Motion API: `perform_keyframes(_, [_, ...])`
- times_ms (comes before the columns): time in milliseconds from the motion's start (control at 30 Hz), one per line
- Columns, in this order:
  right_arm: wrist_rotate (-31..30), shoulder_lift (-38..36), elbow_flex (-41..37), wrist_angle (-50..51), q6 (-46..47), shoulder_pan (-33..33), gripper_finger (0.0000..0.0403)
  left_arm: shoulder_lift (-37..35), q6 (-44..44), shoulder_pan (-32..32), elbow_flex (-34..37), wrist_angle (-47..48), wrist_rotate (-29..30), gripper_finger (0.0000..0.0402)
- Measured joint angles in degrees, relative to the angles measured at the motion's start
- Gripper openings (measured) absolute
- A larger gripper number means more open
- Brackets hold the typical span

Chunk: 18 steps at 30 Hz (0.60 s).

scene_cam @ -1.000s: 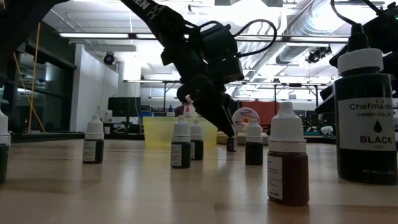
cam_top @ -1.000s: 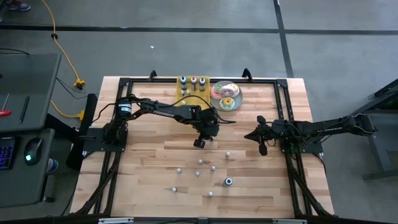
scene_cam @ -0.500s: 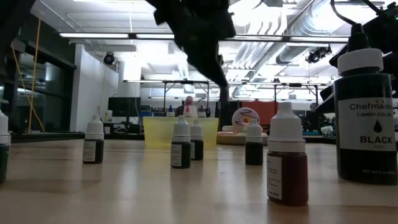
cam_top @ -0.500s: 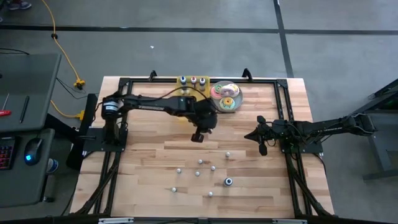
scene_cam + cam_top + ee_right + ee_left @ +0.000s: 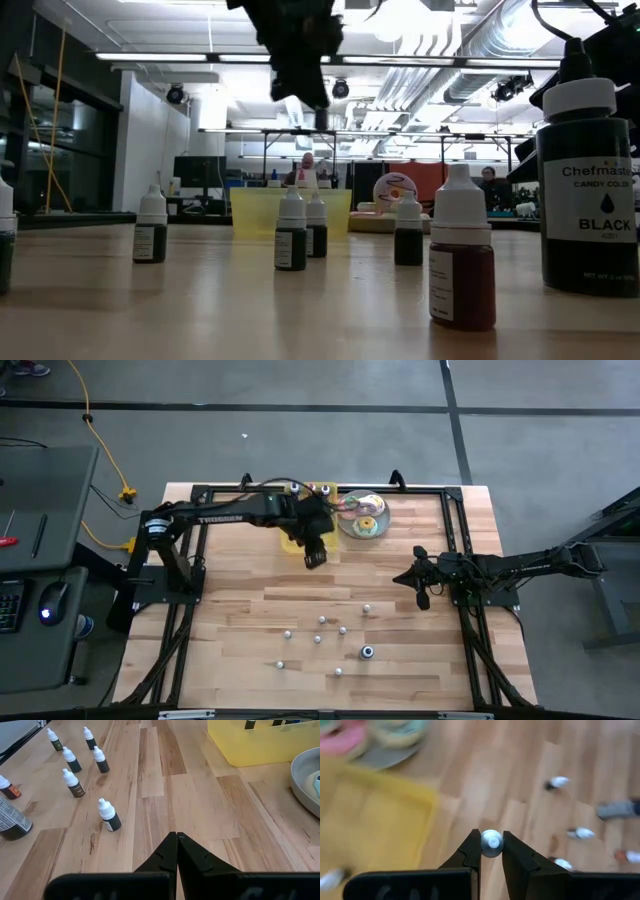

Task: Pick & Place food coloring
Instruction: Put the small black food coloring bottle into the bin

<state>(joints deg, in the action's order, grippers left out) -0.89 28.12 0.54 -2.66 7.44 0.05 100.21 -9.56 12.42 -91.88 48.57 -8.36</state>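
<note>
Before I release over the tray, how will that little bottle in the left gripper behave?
Probably light: the left gripper pinches the bottle only at its round white cap, so it could slip. Tall and narrow, it may tip landing in the yellow tray.

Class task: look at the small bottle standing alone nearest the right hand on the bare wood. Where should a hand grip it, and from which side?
Grip the bottle across its dark round body, just under the white cap, coming straight down from above. It stands upright with clear wood all round, so fingers fit either side; the tapered cap would likely slip. The right hand is shut.
</note>
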Motion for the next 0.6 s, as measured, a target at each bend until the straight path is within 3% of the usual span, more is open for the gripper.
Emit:
perform_keyframes(200, [0.0,0.0,0.0,-0.1,0.0,0.0,0.0,-0.4,-7.8,5.9,0.3,4.6,7.6,0.0037])
perform_keyframes(600, [0.0,0.0,0.0,-0.1,0.0,0.0,0.0,0.0,-13.4,13.4,10.8,-10.7,13.4,0.0037])
